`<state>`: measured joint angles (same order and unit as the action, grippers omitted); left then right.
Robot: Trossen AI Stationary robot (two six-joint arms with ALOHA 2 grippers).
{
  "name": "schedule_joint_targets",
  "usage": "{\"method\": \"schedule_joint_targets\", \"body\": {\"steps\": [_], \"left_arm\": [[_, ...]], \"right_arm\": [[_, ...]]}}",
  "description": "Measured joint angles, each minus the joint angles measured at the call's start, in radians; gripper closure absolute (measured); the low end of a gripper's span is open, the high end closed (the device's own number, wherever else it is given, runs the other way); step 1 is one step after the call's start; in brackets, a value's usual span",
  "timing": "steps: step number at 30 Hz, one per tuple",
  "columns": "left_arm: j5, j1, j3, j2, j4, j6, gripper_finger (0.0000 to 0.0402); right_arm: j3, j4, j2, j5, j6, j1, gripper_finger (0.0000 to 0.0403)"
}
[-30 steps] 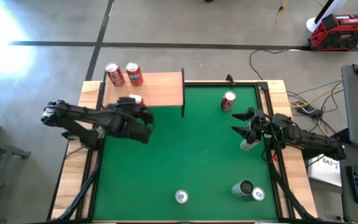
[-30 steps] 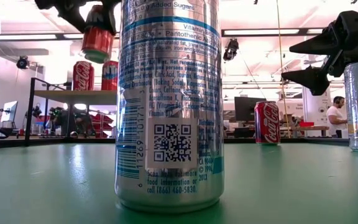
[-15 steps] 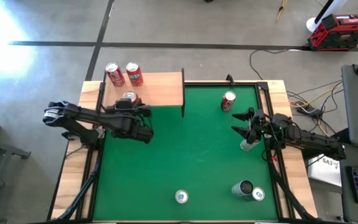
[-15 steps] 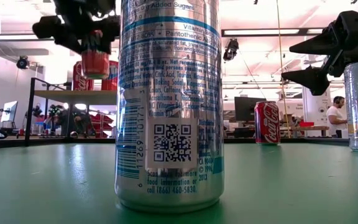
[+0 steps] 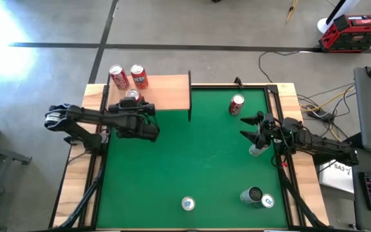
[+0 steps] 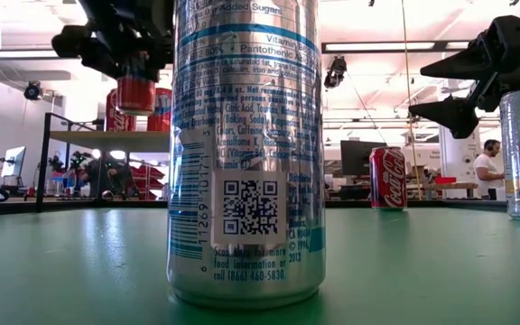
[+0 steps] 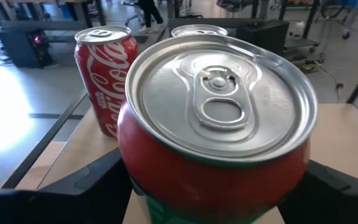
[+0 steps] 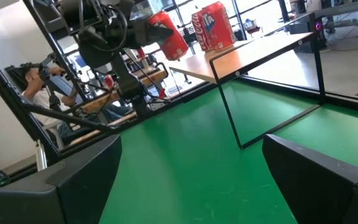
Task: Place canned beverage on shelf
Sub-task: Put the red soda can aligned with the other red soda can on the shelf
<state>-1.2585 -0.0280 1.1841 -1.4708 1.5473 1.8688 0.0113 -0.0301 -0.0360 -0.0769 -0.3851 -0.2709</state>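
Left pincer point(image 5: 133, 103) at upper left of the high view, over the near edge of the shelf point(image 5: 166, 93), clamped around a red can point(image 5: 132, 95) with its silver top facing up. In the low view, same red can point(image 6: 136, 90) hanging in the dark fingers at upper left of the frame, its base above the light-wood board point(image 6: 106, 135), whether touching the board not clear. In the left wrist view, held can point(image 7: 219, 124) filling the frame, pull tab uppermost, dark fingers on either side. Two more red cans point(image 5: 128, 77) standing upright side by side at the shelf's far left corner, apart from the held one. Right pincer point(image 5: 254, 131) at right of the high view, over the green mat point(image 5: 192, 161), fingers spread wide, holding nothing, just beside a silver can point(image 5: 256, 150) standing under it. Another red can point(image 5: 237, 104) upright on the mat at upper right, clear of the shelf. At lower frame of the high view, a silver can point(image 5: 187, 203) upright near the table's front edge, the same one looming large in the middle of the low view, and a further pair of cans point(image 5: 257, 196) toward lower right. Wooden table point(image 5: 304, 193) rim showing around the mat.
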Motion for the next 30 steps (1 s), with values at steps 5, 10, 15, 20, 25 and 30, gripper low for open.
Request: {"method": "schedule_joint_targets", "body": {"steps": [5, 10, 15, 20, 25, 30], "left_arm": [[0.001, 0.045, -0.004, 0.008, -0.053, -0.044, 0.0101], [0.035, 0.105, -0.004, 0.016, -0.198, -0.230, 0.0101], [0.120, 0.177, 0.013, 0.034, -0.304, -0.392, 0.0102], [0.202, 0.244, 0.001, 0.045, -0.410, -0.500, 0.0102], [0.202, 0.264, -0.001, 0.045, -0.462, -0.556, 0.0102], [0.202, 0.276, -0.002, 0.045, -0.475, -0.555, 0.0102]], "right_arm": [[0.000, 0.000, 0.000, 0.000, 0.000, 0.000, 0.0021], [0.000, 0.000, 0.000, 0.000, 0.000, 0.000, 0.0021], [0.000, 0.000, 0.000, 0.000, 0.000, 0.000, 0.0021], [0.000, 0.000, 0.000, 0.000, 0.000, 0.000, 0.0021], [0.000, 0.000, 0.000, 0.000, 0.000, 0.000, 0.0021], [0.000, 0.000, 0.000, 0.000, 0.000, 0.000, 0.0021]]}}
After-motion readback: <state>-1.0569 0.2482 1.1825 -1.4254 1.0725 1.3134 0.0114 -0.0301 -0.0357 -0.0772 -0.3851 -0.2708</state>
